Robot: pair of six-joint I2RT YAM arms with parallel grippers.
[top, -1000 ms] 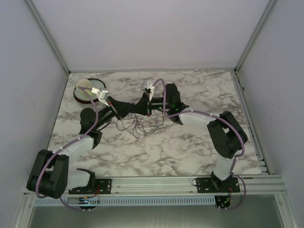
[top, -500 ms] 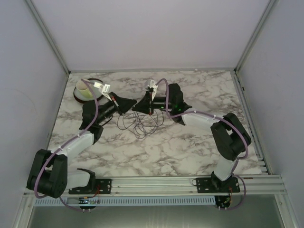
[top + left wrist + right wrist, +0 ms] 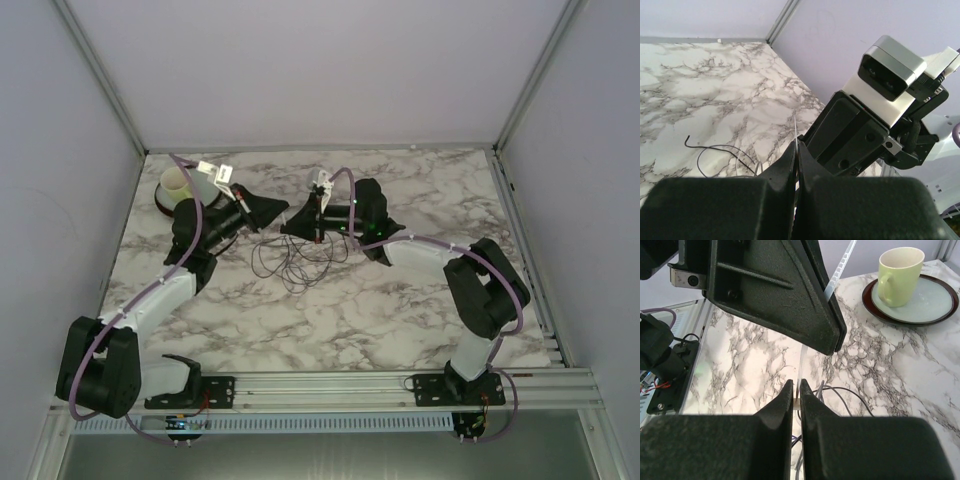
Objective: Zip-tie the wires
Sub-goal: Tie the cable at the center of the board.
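The wires (image 3: 297, 262) lie in loose thin dark loops on the marble table (image 3: 400, 300), just in front of both grippers. They also show in the left wrist view as wires (image 3: 715, 149) and in the right wrist view as wires (image 3: 847, 394). A pale zip tie (image 3: 841, 266) runs between the two grippers. My left gripper (image 3: 283, 211) is shut on its thin strip, whose tip (image 3: 796, 131) sticks out past the left gripper (image 3: 797, 147). My right gripper (image 3: 288, 227) faces it tip to tip. In its own view the right gripper (image 3: 796, 385) is shut on the zip tie's lower end.
A pale green mug (image 3: 178, 183) stands on a dark-rimmed plate (image 3: 166, 205) at the table's back left, close behind the left arm. They show in the right wrist view too, mug (image 3: 897, 272) on plate (image 3: 930, 297). Cage walls ring the table.
The left jaws have shut on the zip tie strip, and the left wrist has swung toward the back of the table. The right gripper has hardly moved, still shut.
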